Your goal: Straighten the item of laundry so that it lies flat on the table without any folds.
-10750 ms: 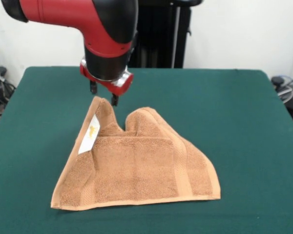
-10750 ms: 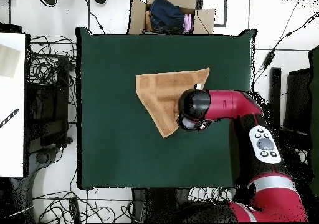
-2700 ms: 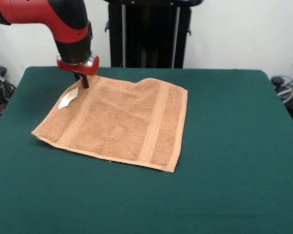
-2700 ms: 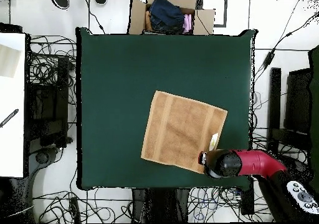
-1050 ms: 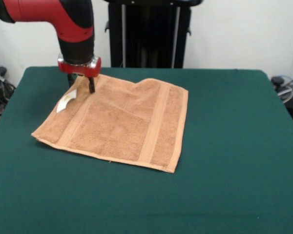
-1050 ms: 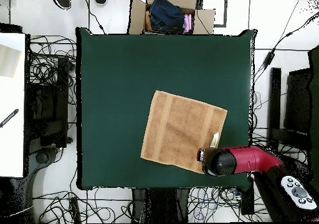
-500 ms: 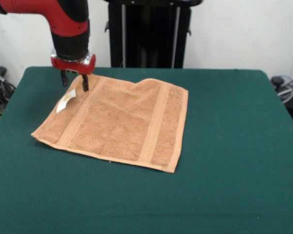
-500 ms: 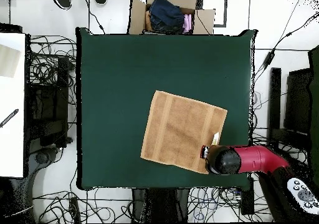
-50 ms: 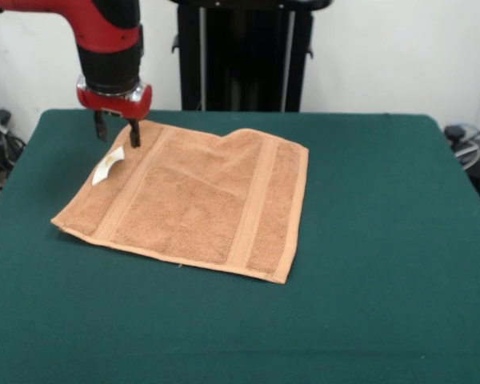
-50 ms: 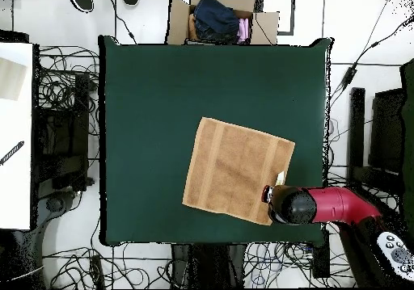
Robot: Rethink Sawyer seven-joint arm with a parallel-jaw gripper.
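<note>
Dark green cloth covers the table (image 9: 400, 240), and the towel (image 9: 192, 200) lies on its left half in the front view, spread out almost flat, with its long axis running from the near-left corner toward the far-right one and the border bands lying across this axis. Beyond it, at the far-left corner beside the white label (image 9: 109, 165), the gripper (image 9: 117, 132) hangs just above the cloth with its fingers apart and holding nothing. I think the step is to let go and rise, so the arm should go straight up without catching the corner, because a small hump seems to remain at the far edge.

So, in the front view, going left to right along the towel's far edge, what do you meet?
Bare table → white label → claw, open above the towel's corner → towel → bare table again.
</note>
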